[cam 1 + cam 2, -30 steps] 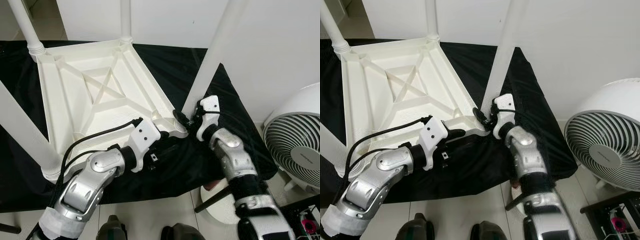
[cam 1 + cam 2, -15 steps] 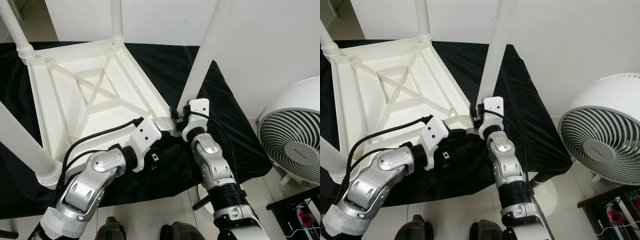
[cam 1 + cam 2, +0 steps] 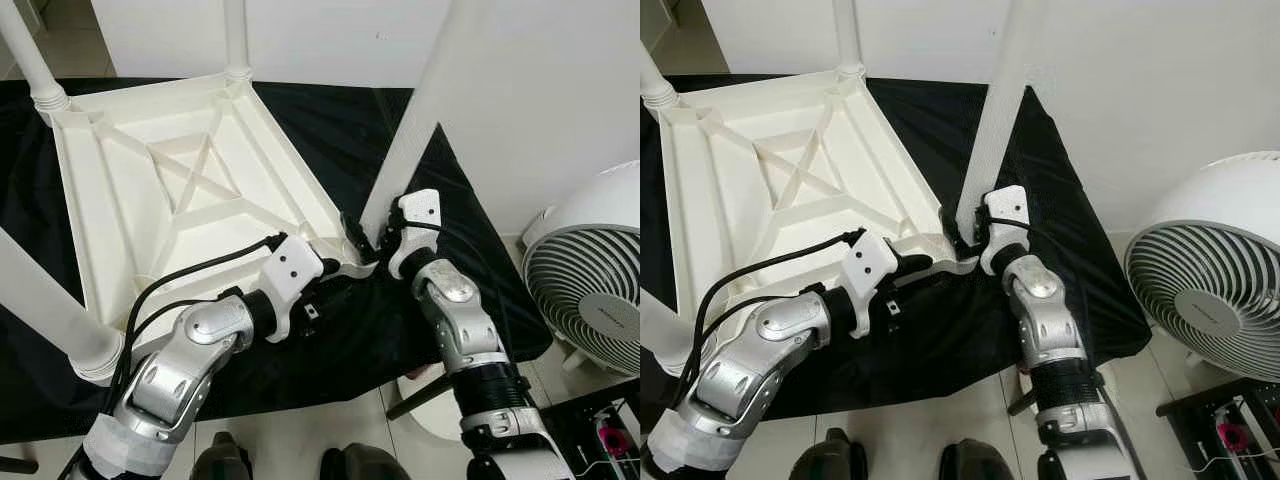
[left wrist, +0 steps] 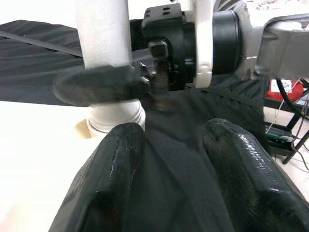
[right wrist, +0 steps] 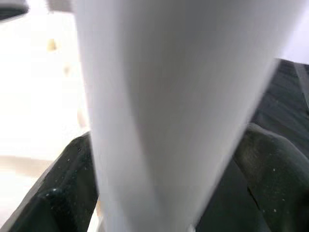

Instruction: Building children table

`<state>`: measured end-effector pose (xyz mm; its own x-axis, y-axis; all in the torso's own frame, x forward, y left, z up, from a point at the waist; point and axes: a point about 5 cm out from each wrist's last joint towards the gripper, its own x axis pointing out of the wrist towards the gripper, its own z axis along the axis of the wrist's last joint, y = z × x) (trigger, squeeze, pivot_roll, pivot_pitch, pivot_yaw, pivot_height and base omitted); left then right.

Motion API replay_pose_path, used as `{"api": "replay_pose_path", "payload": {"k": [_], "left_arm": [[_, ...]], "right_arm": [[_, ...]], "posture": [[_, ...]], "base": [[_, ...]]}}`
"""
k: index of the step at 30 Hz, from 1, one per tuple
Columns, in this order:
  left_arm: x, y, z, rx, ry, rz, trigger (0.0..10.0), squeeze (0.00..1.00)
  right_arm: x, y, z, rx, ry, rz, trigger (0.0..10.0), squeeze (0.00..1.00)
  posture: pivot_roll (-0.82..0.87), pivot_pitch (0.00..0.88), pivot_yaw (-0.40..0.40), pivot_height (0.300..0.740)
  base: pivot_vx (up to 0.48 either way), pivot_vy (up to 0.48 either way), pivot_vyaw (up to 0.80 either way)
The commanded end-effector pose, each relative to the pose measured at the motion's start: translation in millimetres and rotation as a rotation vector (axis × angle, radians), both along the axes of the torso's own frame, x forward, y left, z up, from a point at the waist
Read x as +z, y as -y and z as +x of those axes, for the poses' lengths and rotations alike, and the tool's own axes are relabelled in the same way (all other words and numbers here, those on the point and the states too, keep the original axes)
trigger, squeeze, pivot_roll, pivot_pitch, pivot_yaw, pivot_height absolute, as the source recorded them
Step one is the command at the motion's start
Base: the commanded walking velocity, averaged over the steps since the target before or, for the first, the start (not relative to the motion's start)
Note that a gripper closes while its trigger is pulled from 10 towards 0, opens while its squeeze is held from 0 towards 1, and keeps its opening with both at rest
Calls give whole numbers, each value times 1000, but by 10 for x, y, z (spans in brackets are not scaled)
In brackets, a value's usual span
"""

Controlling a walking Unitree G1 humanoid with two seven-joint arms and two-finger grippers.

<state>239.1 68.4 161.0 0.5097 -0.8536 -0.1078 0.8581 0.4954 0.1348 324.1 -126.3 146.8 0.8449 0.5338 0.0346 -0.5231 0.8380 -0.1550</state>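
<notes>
The right pincer (image 3: pixel 368 236) sat right of frame centre, its black fingers (image 5: pixel 58 203) open around the base of the white plastic table leg (image 3: pixel 415 125) at the near corner socket. The left pincer (image 3: pixel 330 275), lower centre, rested with fingers parted and empty beside that corner. The upturned white ribbed plastic tabletop (image 3: pixel 190 185) lay at upper left on the black-draped surface (image 3: pixel 470 250). All four legs stood in their corners; I judged only seating this last one and righting the table remained. The white fan (image 3: pixel 600 310), at right, bore a label too small to read.
</notes>
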Motion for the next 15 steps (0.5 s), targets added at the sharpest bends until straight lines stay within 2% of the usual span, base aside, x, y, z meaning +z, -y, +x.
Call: {"api": "replay_pose_path", "payload": {"k": [1, 3, 4, 7, 9, 11, 15], "left_arm": [[-11, -2, 20, 3, -8, 5, 10000, 0], [-10, -4, 22, 1, -7, 5, 10000, 0], [-6, -6, 24, -1, -6, 7, 10000, 0], [-4, -8, 26, -3, -5, 8, 10000, 0], [0, -11, 28, -5, -2, 11, 10000, 0], [0, -11, 28, -5, -2, 11, 10000, 0], [4, 3, 9, -16, 0, 17, 10000, 0]], "right_arm": [[-18, 52, 18, 62, 0, -22, 10000, 0], [-32, 88, 38, 101, -8, -43, 10000, 0], [-53, 87, 58, 173, -25, -65, 10000, 0], [-64, 81, 69, 219, -37, -77, 10000, 0], [-87, 46, 68, 293, -53, -94, 10000, 0], [-87, 46, 68, 293, -53, -94, 10000, 0], [-102, -84, 126, 366, -74, -76, 10000, 0]], "posture": [[3, 29, -61, 740], [4, 28, -59, 740], [7, 26, -56, 740], [7, 26, -56, 740], [13, 24, -54, 740], [13, 24, -54, 740], [31, 25, -56, 740]], "base": [[0, 0, 0], [0, 0, 0], [0, 0, 0], [0, 0, 0], [0, 0, 0], [0, 0, 0], [0, 0, 0]]}}
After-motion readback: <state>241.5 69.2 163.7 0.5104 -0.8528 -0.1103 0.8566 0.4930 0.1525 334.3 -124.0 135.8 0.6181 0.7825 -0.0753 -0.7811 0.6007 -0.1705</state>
